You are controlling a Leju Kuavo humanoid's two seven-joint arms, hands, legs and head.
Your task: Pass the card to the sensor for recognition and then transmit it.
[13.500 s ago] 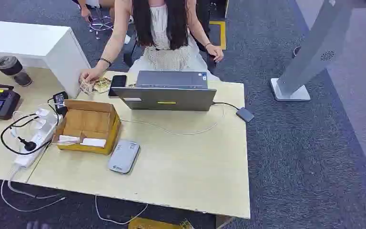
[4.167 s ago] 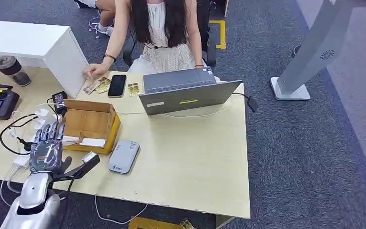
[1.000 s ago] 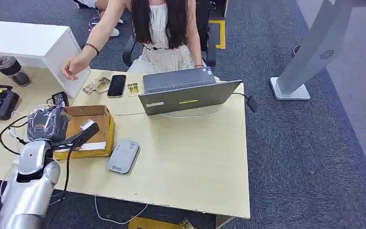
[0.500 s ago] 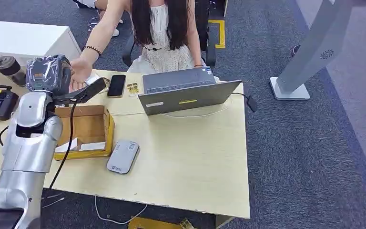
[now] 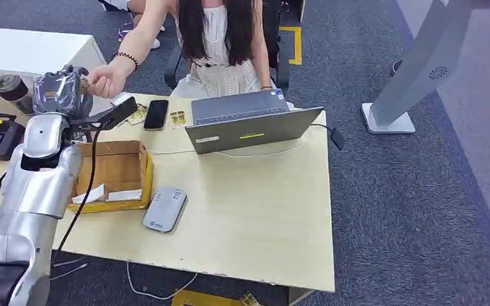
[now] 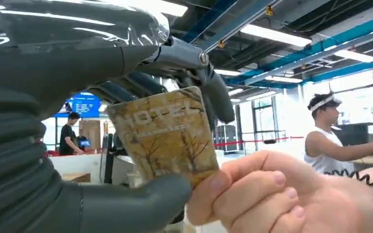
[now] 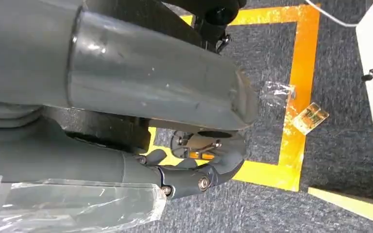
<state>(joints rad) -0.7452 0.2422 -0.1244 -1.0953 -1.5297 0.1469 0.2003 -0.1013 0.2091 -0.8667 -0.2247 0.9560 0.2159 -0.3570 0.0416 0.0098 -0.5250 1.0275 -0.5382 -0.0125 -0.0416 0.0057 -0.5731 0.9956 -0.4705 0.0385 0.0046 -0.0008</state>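
Brown "HOTEL" card (image 6: 167, 137) with bare-tree print, upright, pinched between robot fingers (image 6: 126, 206) and person's hand (image 6: 291, 199)

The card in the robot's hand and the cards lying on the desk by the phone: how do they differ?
The held card is raised off the desk, between the robot's left hand and a person's hand; the desk cards lie flat and untouched. The held card shows close enough to read "HOTEL"; the desk cards are too small to read. Both look yellowish brown.

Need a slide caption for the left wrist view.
Robot's left hand and a person's hand both hold a hotel card.
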